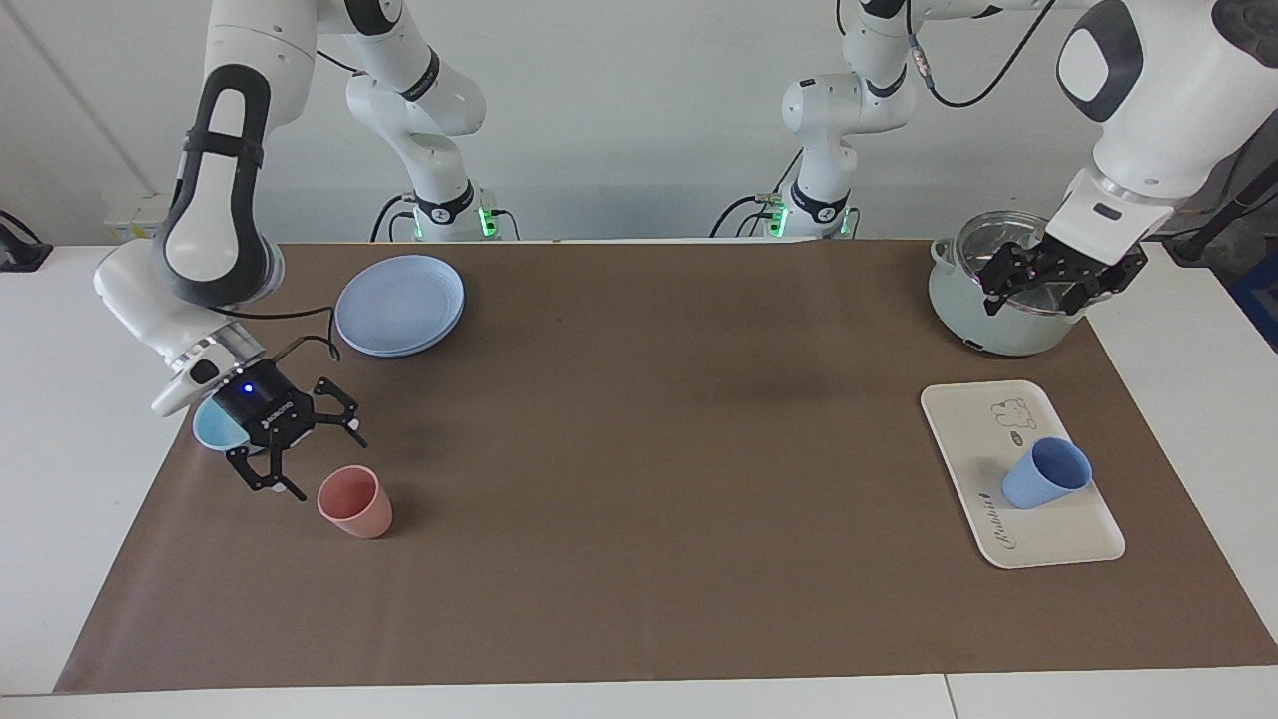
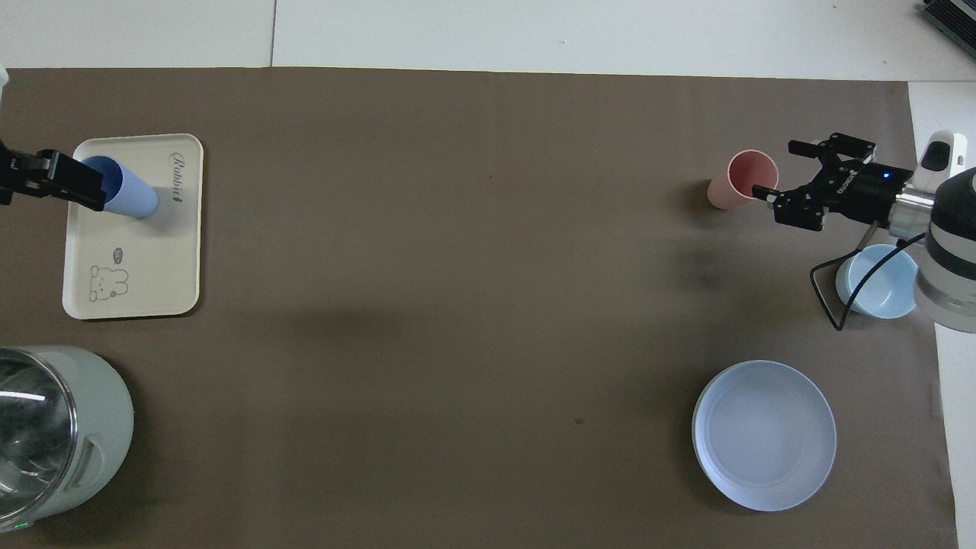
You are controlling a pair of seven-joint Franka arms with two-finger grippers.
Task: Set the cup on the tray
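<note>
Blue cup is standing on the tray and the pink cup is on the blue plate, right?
Not quite. The pink cup stands on the brown mat, apart from the blue plate, as the facing view shows. The blue cup is indeed on the tray.

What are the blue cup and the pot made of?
The cup looks like matte plastic: even periwinkle colour, no glare. The pot seems to be painted or enamelled metal, pale green outside with a shiny, mirror-like steel inside; its exact metal is unclear.

The tray (image 2: 183, 229) bears cursive "Rabbit" lettering (beside a small animal drawing).
</note>
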